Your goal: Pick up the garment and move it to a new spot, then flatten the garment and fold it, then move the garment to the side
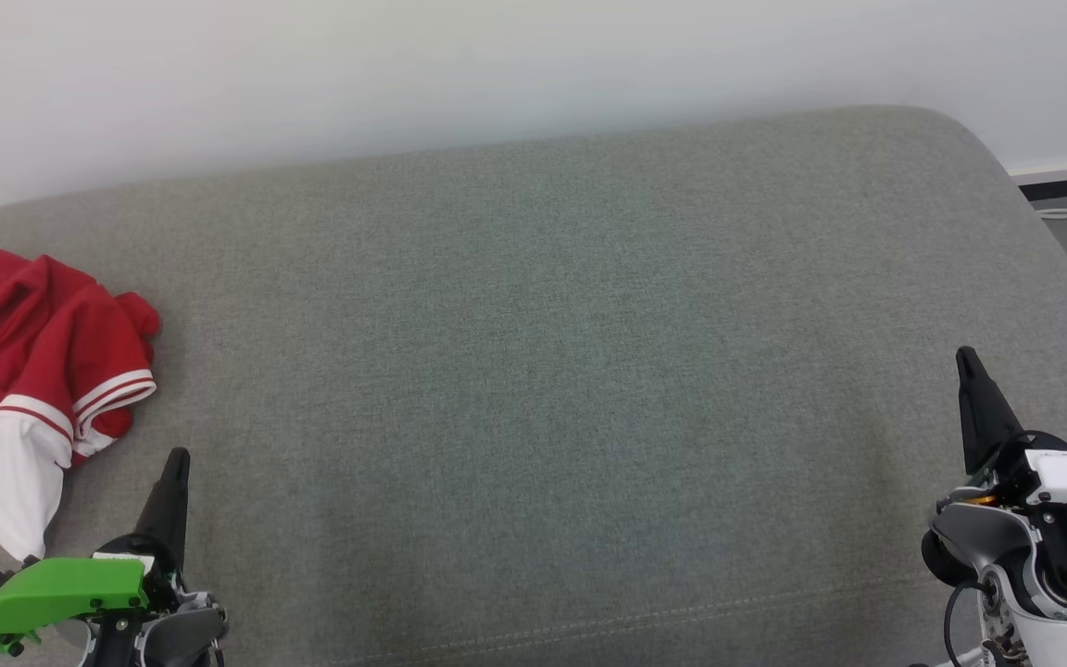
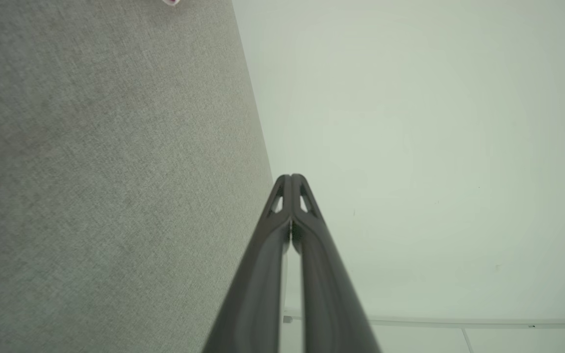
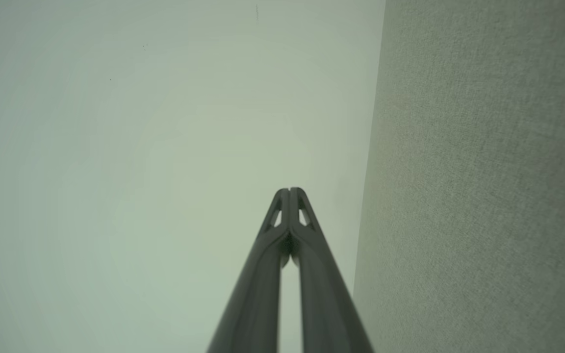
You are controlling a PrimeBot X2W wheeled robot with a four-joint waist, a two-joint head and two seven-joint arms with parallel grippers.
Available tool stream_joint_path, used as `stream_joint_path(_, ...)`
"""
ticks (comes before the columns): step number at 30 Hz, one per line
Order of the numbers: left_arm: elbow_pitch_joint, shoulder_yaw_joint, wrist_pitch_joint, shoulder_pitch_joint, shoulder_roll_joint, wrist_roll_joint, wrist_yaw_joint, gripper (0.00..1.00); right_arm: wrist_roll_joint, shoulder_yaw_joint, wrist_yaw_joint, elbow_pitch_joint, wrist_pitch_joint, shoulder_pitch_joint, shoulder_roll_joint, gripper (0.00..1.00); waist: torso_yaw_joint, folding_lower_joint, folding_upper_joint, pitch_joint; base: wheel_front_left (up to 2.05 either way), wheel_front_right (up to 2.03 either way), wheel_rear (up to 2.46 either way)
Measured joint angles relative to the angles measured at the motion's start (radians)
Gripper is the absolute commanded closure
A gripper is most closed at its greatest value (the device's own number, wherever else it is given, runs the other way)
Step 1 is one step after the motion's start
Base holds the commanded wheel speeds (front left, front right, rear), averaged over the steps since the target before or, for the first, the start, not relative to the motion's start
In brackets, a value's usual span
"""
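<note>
Step in hand, as judged: acquire the garment (image 1: 33, 371). It lies crumpled, red with white panels and striped cuffs, at the far left edge of the grey upholstered surface (image 1: 543, 324), partly cut off by the border of the head view. For a sound pick, part the fingers of the left end effector (image 1: 178, 459) before approach. Descend onto a raised fold rather than a flat layer, and pinch a single thickness so the cloth hangs free when lifted. The wide bare area at centre suits the new spot. The left end effector is clenched on nothing, fingertips pressed together. It sits near the garment's lower white panel but apart from it, fingers pointing away from the robot. The right end effector (image 1: 966, 361) is likewise clenched and empty. It is poised well apart at the far right over the surface, fingers directed toward the pale wall (image 1: 496, 65).
</note>
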Motion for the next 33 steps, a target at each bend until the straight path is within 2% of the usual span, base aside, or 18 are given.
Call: stream_joint_path(33,0.000,0.000,0.000,0.000,0.000,0.000,0.000,1.00,0.000,0.000,0.000,0.000,0.000,0.000,0.000,1.00,0.000,0.0000,0.0000,0.000,0.00,0.00,0.00)
